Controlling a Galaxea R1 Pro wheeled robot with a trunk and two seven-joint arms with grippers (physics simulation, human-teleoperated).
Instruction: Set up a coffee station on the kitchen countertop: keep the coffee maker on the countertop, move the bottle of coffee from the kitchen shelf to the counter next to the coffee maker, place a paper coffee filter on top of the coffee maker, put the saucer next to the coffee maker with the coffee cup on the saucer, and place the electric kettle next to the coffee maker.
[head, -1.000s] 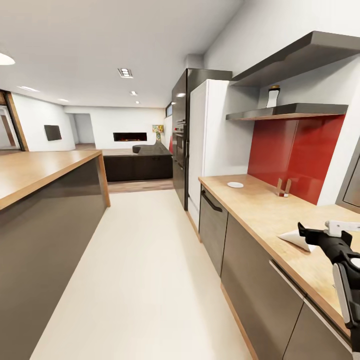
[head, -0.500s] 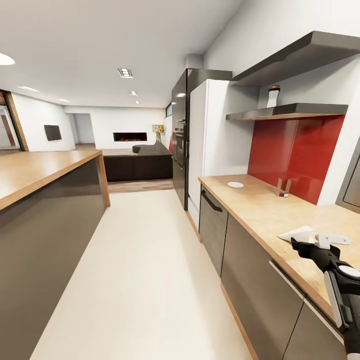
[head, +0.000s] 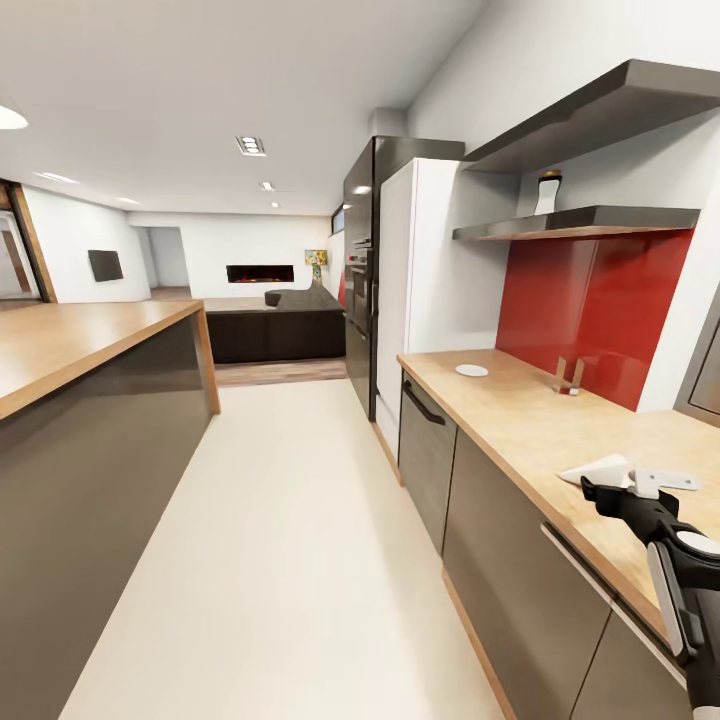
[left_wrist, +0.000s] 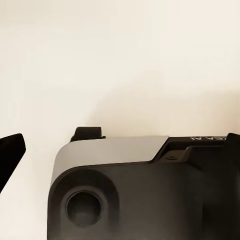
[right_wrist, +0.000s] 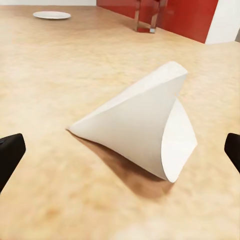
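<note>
Two dark fingertips of the right gripper (right_wrist: 120, 150) stood wide apart at the edges of the right wrist view, spread and holding nothing, with the paper coffee filter (right_wrist: 145, 117) lying between them on the kitchen countertop (right_wrist: 55, 70). The filter was a pale cone resting on its side, its open mouth turned toward the camera, and it cast a shadow on the wood grain beneath it. In the head view the right gripper (head: 610, 492) reached over the countertop's (head: 520, 420) front edge and sat just beside the filter (head: 598, 468); whether a fingertip touched the paper was hard to judge from that angle.

Farther along the countertop from the filter, well apart from it, lay the saucer (head: 471, 370), small and white, also seen in the right wrist view (right_wrist: 52, 15). A small shiny stand (head: 568, 376) stood between them nearer the red backsplash (head: 590, 300). Above the backsplash, the bottle of coffee (head: 547, 193) stood upright on the kitchen shelf (head: 575, 222).

The left wrist view looked across a dark and silver part of the robot's own body (left_wrist: 145, 190) toward a pale surface; a dark fingertip (left_wrist: 10, 155) showed at each side edge, and the left gripper's jaws stood wide apart.
</note>
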